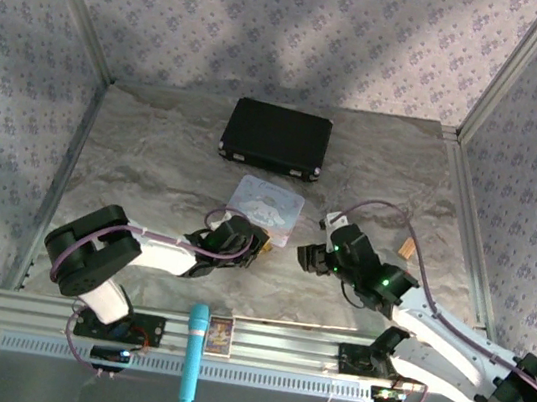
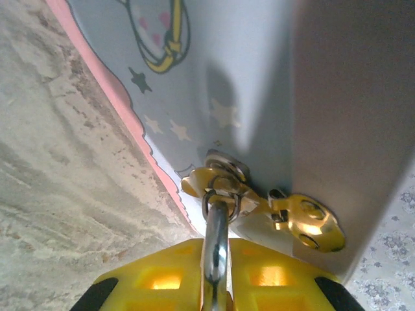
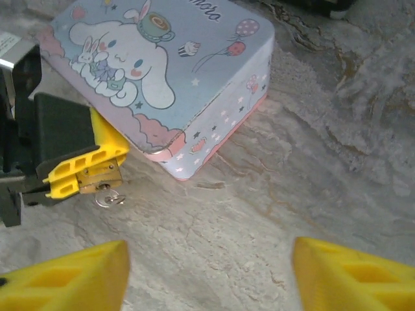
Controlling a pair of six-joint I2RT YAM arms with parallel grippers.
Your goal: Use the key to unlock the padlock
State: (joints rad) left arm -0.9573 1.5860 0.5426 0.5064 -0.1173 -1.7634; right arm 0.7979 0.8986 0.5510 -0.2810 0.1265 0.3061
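The brass padlock [image 3: 98,176] is pinched between the yellow fingers [image 3: 78,167] of my left gripper [image 1: 250,241], beside the near corner of the pastel cartoon tin [image 3: 194,84]. The tiny silvery key [image 3: 109,197] sticks out of the padlock's underside, with nothing holding it. In the left wrist view the padlock's silvery shackle [image 2: 216,220] rises between the fingers of the left gripper [image 2: 217,259] and passes through the tin's golden hasp [image 2: 224,184]. My right gripper [image 3: 207,259] stands open over bare table, a short way right of the padlock and apart from the key.
A black case [image 1: 276,138] lies behind the tin. A small tan peg [image 1: 407,249] sits behind the right arm. On the front rail [image 1: 328,343] rest a teal microphone [image 1: 193,357] and a small card [image 1: 219,334]. Patterned walls close in the table.
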